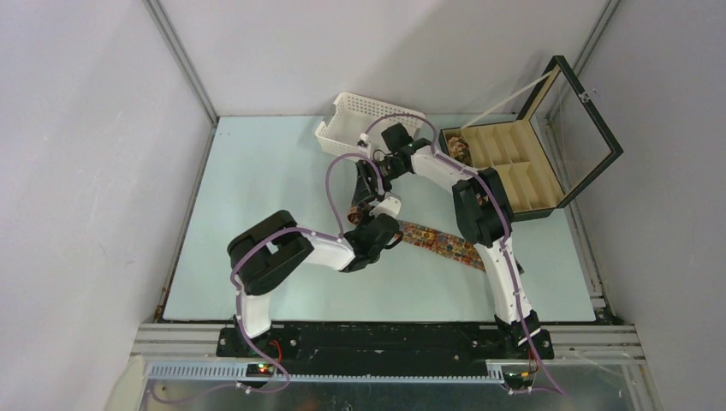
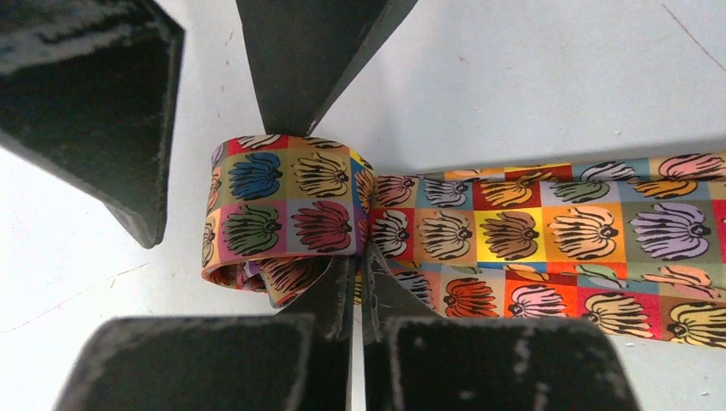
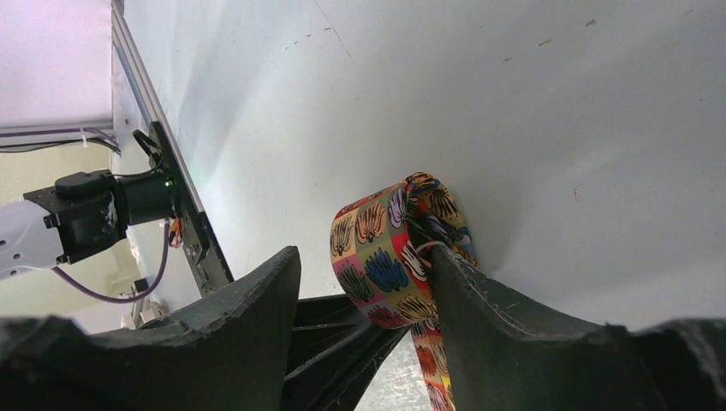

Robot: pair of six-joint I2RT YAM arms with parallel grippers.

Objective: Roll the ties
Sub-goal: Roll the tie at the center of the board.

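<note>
Well, soft slippery tie [image 2: 514, 231] — left gripper [image 2: 358, 282] clamped on it, right gripper [image 3: 364, 257] spread around coil [image 3: 385, 248] — squeeze coil's sides.

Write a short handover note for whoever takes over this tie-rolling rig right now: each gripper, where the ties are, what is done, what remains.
Left gripper: shut, pinching the patterned tie at the foot of its coil.
Right gripper: open, straddling the coil and touching it on one side.
Ties: the patterned tie lies on the table, one end coiled, the rest a flat strip. Other rolled ties sit in compartments of the open black box.
Done: at least two ties rolled and boxed; another started.
Left: roll up the flat strip, then probably box it.
</note>
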